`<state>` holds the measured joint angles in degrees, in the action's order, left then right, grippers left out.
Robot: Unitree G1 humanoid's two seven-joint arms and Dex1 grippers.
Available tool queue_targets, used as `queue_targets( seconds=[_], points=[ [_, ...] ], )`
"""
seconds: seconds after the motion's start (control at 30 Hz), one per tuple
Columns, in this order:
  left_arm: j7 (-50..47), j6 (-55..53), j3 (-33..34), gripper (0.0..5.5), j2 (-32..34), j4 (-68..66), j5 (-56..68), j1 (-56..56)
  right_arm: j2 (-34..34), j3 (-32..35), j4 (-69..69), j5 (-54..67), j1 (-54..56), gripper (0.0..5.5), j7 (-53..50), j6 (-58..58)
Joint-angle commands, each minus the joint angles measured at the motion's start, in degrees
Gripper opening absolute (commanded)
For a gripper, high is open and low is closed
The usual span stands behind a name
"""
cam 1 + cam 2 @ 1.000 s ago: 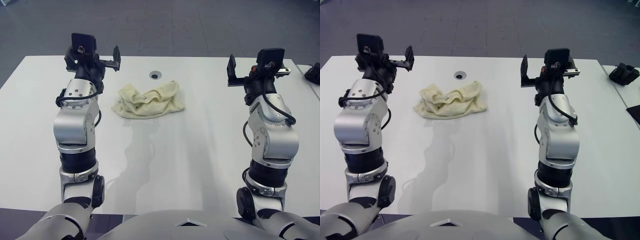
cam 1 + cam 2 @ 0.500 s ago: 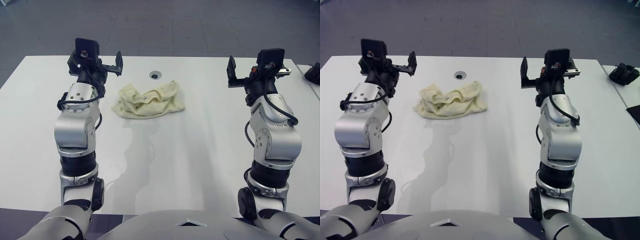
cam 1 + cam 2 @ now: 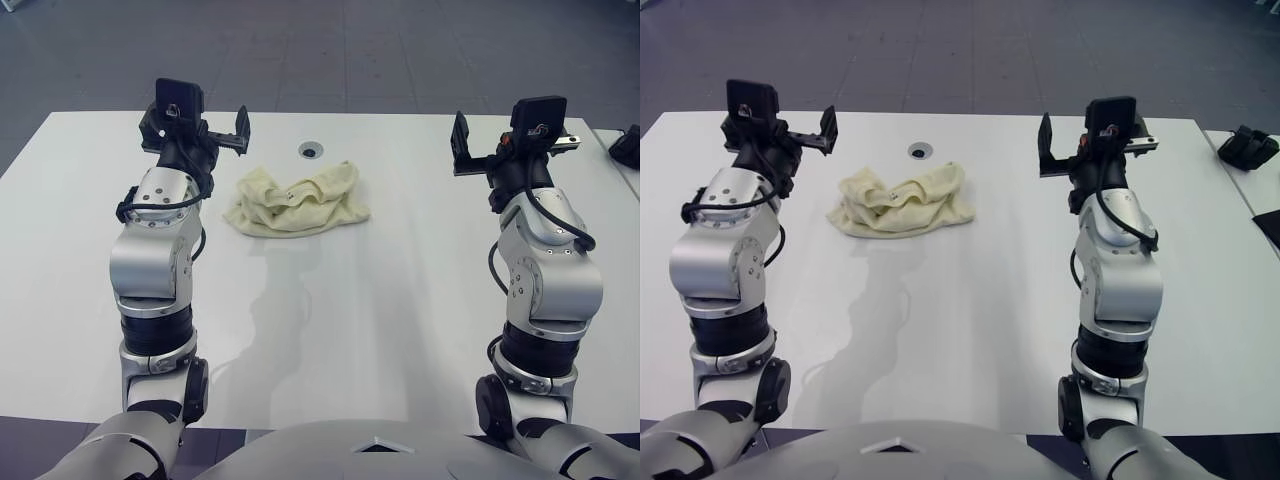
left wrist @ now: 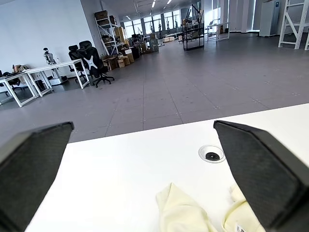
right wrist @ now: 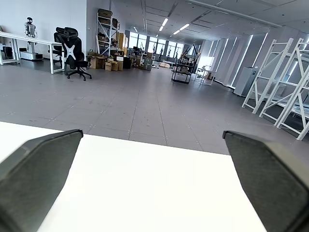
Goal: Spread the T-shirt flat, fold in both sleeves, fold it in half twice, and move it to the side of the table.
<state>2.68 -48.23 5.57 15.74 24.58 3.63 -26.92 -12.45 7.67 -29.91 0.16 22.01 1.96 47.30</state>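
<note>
Your left gripper point(image 4: 142, 126) and right gripper point(image 5: 153, 134) gape wide, empty; crumpled T-shirt point(image 3: 297, 200) (tag point(image 4: 239, 227) unreadable) lies near left fingers point(image 4: 260, 179).

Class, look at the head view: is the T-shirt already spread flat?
No, the T-shirt lies crumpled in a heap on the table.

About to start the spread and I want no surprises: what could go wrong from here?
The T-shirt lies bunched, so a pinch may catch several layers and drag the heap rather than open it. It sits near the left gripper, far from the right gripper, so the spread could pull unevenly. The cable hole just beyond it might snag a hem.
</note>
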Motion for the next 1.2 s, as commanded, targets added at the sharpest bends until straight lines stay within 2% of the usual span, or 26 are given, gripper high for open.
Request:
queue_targets(
  seconds=[0.03, 0.13, 0.2, 0.27, 0.4, 0.47, 0.6, 0.7, 0.83, 1.0, 1.2],
  points=[
    [0.3, -0.5, 0.0, 5.38, 0.1, -0.2, -0.1, -0.4, -0.1, -0.3, -0.1, 0.1, 0.4, 5.39, 0.0, 0.4],
    [0.4, 0.2, 0.0, 5.38, 0.0, -1.4, -0.2, -0.8, 0.0, -0.3, 0.0, 0.1, 0.5, 5.39, -0.1, 0.3],
    [0.9, 4.1, -1.0, 5.38, 0.0, -7.3, -0.9, -1.1, 0.1, -0.1, 0.1, 0.0, 0.4, 5.39, -0.3, 0.0],
    [2.7, 10.8, -3.7, 5.38, 0.7, -19.8, -2.5, -2.4, 0.3, -0.3, 0.6, 0.0, 0.5, 5.39, -0.4, -0.3],
    [9.7, 25.5, -14.5, 5.38, 2.7, -50.1, -9.8, -6.5, 0.5, -0.8, 1.0, 0.0, 0.6, 5.39, -0.7, -0.9],
    [12.6, 29.0, -17.6, 5.38, 3.0, -55.4, -11.6, -6.0, 0.5, -0.9, 1.3, 0.1, 0.9, 5.39, -0.6, -1.0],
    [19.1, 33.0, -21.7, 5.38, 3.7, -52.3, -12.6, -2.1, 0.1, -0.5, 0.8, 0.1, 0.1, 5.39, -0.3, -0.8],
    [24.6, 31.7, -23.2, 5.38, 4.4, -41.4, -10.2, 3.5, -1.8, -1.9, -0.1, 0.5, -1.9, 5.39, 2.3, 0.1],
    [28.9, 27.5, -24.8, 5.38, 6.0, -28.1, -9.4, 10.0, -13.7, -11.9, -2.6, -0.1, -9.4, 5.39, 15.2, -2.4],
    [27.2, 22.0, -23.1, 5.38, 5.3, -21.4, -9.3, 12.3, -23.5, -20.6, -9.3, 0.0, -18.1, 5.39, 26.2, -6.5],
    [25.9, 12.2, -17.7, 5.38, 2.2, -12.5, -3.8, 12.8, -27.3, -24.6, -12.1, -2.0, -21.0, 5.39, 29.9, -9.5]
  ],
)
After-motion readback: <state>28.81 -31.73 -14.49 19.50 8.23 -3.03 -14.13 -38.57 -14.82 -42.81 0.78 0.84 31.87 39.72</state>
